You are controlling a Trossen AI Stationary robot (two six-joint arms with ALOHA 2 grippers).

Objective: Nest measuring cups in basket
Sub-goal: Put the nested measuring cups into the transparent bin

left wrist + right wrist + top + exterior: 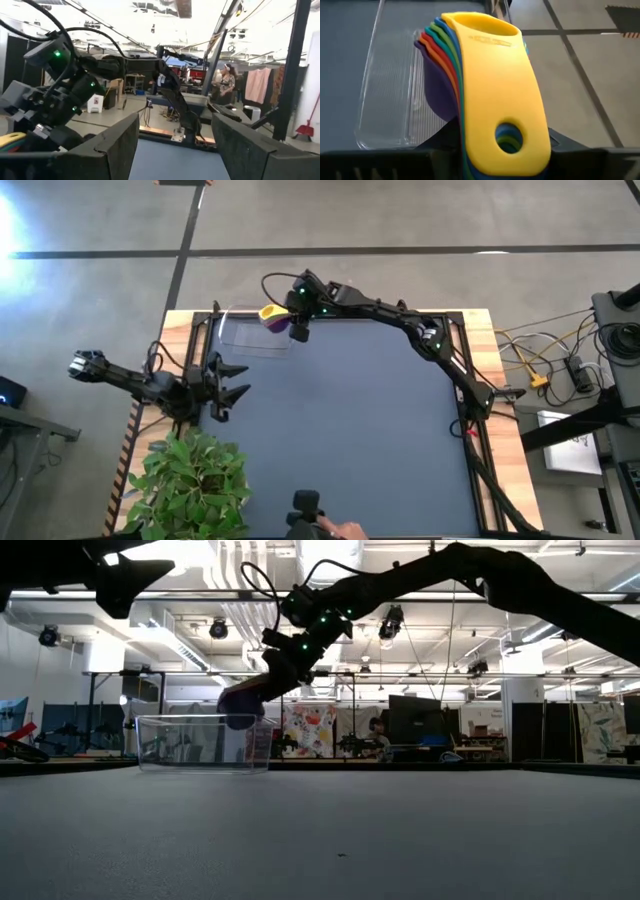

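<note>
The measuring cups (485, 70) sit nested in one stack, with yellow nearest the right wrist camera, coloured rims fanned beneath it and a purple bowl outermost. My right gripper (506, 159) reaches to the table's far left corner and is shut on the stack, holding it over the clear basket (245, 332). The low view shows the purple bowl (242, 708) about level with the rim of the basket (205, 743). The basket's flat bottom rests on the table. My left gripper (232, 380) waits open at the table's left edge, its fingers (117, 145) apart. My right gripper pinches the stacked flat handles at their holed free end (509, 136) between its two fingers, one dark finger (439, 142) on each side. It comes slanting down from the table's right side. The stack is lifted clear, bowls pointing away over the basket (390, 85), handles tilted upward.
A potted plant (190, 480) stands at the near left corner. A dark stand (305, 506) and a person's hand (345, 530) show at the near edge. Cables (545, 365) lie beyond the right edge. The blue mat (350, 430) spreads across the middle.
</note>
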